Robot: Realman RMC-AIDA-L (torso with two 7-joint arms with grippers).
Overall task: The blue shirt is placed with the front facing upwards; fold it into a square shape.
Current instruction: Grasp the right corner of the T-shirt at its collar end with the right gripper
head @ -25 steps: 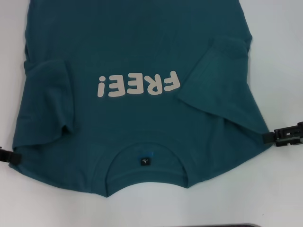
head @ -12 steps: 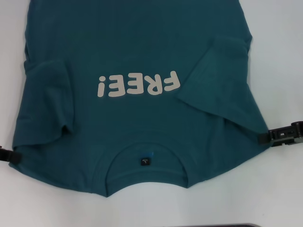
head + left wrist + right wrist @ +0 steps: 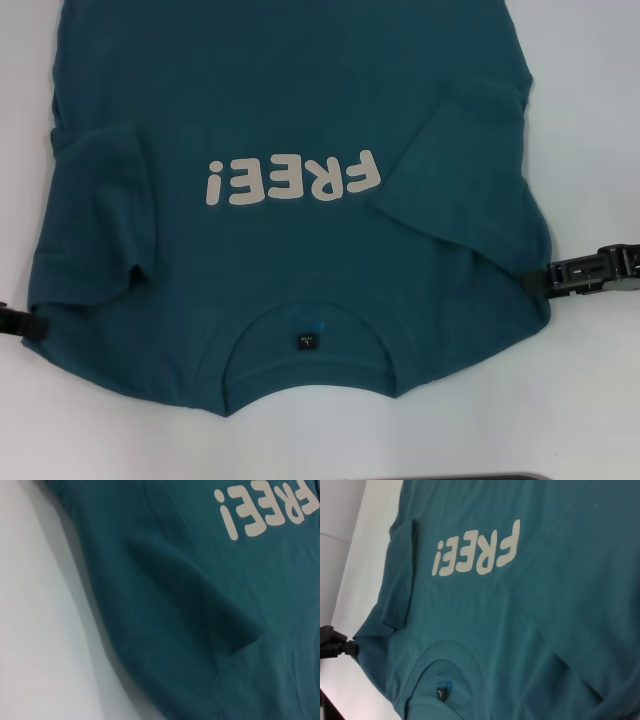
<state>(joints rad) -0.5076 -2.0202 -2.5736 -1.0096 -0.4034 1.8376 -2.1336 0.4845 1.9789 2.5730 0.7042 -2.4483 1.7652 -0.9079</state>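
Shirt lies face up, sleeves folded in, body unfolded; left gripper and right gripper sit at its shoulders, the left gripping the cloth, whether the right is gripping I cannot tell.

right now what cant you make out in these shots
- The blue shirt: its hem, cut off by the head view's top edge.
- Neck label: its print is too small to read in the head view.
- Left gripper: mostly cut off by the head view's left edge; only a dark tip shows at the shoulder.
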